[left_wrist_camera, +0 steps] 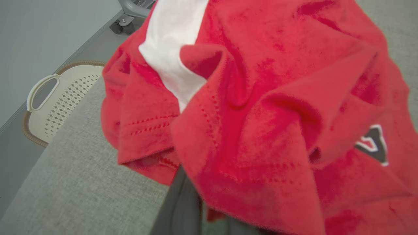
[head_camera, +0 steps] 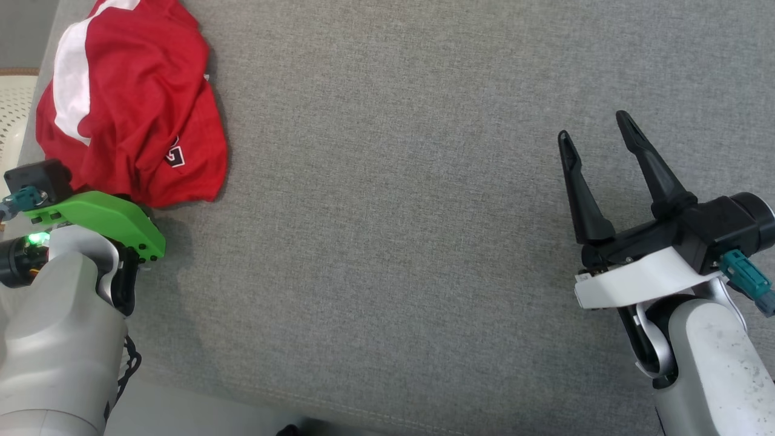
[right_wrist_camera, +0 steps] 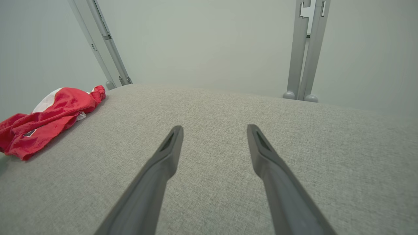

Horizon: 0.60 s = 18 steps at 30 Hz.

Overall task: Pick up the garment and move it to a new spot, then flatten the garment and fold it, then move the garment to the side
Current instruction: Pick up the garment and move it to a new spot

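Note:
The garment point(head_camera: 133, 103) is a red jersey with a white stripe and a small black-and-white mark, lying crumpled at the far left of the grey fabric surface point(head_camera: 393, 212). My left gripper point(head_camera: 118, 200) sits at its near edge under a green mount. In the left wrist view the garment point(left_wrist_camera: 261, 98) drapes over the jaws. One dark finger point(left_wrist_camera: 181, 202) stands close to the middle with the hem tucked against it, and the other is hidden under cloth. My right gripper point(head_camera: 594, 126) hovers open far to the right, with nothing between its fingers point(right_wrist_camera: 214, 128). The garment point(right_wrist_camera: 42, 120) shows small at far left.
A white perforated basket point(left_wrist_camera: 62, 98) with a handle stands beyond the surface's left edge point(head_camera: 12, 109). Grey metal frame posts point(right_wrist_camera: 111, 65) point(right_wrist_camera: 303, 49) rise behind the far edge. The surface's front edge point(head_camera: 303, 406) runs along the bottom, with pale floor below.

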{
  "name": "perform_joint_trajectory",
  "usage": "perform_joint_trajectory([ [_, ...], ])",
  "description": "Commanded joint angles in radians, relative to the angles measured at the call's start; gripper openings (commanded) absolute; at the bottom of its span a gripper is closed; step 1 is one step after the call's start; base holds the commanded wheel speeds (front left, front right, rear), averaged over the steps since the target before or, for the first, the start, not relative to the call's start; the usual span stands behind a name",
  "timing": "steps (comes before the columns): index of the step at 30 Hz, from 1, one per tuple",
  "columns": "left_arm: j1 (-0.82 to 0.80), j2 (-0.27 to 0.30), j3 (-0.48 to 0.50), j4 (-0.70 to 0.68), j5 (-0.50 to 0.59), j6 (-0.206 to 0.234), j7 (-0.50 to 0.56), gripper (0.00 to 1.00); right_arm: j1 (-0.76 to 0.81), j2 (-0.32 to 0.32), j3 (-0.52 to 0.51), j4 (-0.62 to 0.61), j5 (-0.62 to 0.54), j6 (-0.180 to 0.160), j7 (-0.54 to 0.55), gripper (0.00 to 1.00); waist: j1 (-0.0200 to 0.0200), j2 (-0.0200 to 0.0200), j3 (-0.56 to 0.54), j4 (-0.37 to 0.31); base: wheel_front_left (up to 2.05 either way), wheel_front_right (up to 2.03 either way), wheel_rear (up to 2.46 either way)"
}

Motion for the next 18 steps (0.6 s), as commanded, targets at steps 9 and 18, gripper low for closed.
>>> perform_joint_trajectory([
  [9, 0.055, 0.054, -0.058, -0.157, -0.041, 0.002, -0.039, 0.0, -0.013, 0.03, 0.019, 0.078, 0.018, 0.0, -0.054, 1.0, -0.0001, 0.0, -0.091, 0.007, 0.0, 0.0, 0.0],
  [18, 0.165, 0.053, -0.134, -0.447, 0.049, 0.002, -0.04, 0.0, -0.013, 0.063, 0.023, 0.159, 0.05, 0.0, -0.112, 1.0, -0.0001, 0.0, -0.18, -0.024, 0.0, 0.0, 0.0],
])
